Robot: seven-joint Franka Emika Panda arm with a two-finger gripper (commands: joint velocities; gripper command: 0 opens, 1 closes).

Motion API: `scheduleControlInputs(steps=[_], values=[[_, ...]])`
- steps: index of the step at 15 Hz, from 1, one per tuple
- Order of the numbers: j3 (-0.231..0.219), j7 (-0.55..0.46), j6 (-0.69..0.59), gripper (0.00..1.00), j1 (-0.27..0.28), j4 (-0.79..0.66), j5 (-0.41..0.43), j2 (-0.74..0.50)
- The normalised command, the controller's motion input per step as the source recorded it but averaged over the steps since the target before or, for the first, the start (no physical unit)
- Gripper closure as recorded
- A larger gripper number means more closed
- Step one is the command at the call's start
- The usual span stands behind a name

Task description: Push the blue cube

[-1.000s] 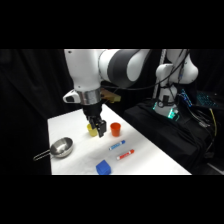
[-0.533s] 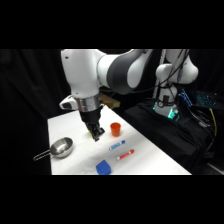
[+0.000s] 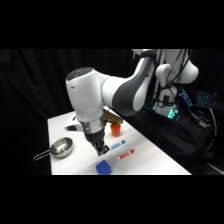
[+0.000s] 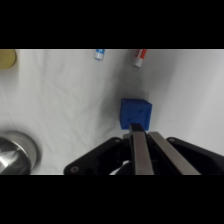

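The blue cube point(image 3: 103, 167) lies near the table's front edge. In the wrist view the blue cube point(image 4: 135, 112) sits just beyond the fingertips. My gripper point(image 3: 102, 149) hangs a little above and behind the cube, pointing down. Its two fingers point(image 4: 137, 145) are pressed together with nothing between them, so the gripper point(image 4: 136, 129) is shut. The tips reach almost to the cube's near side; I cannot tell if they touch it.
A metal pan point(image 3: 61, 147) with a handle lies at the left. An orange cup point(image 3: 115, 131) stands behind the gripper. A blue-capped marker point(image 3: 117, 145) and a red-capped marker point(image 3: 125, 155) lie right of the cube. The table's front edge point(image 3: 120, 173) is close by.
The arm has swung toward the front of the table and come lower, bringing the gripper from beside the orange cup to just behind the blue cube. The cube has not moved.
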Motion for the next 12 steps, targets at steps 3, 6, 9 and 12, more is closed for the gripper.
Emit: scheduleControlInputs(steps=[3, 6, 9, 12], values=[[0.010, -0.05, 0.20, 0.97, 0.017, 0.27, 0.017, 0.32], [0.002, -0.07, 0.19, 0.96, -0.014, 0.26, 0.026, 0.32], [0.030, -0.11, 0.13, 0.97, -0.049, 0.24, 0.067, 0.29], [0.039, -0.10, 0.04, 0.96, -0.055, 0.18, 0.084, 0.17]])
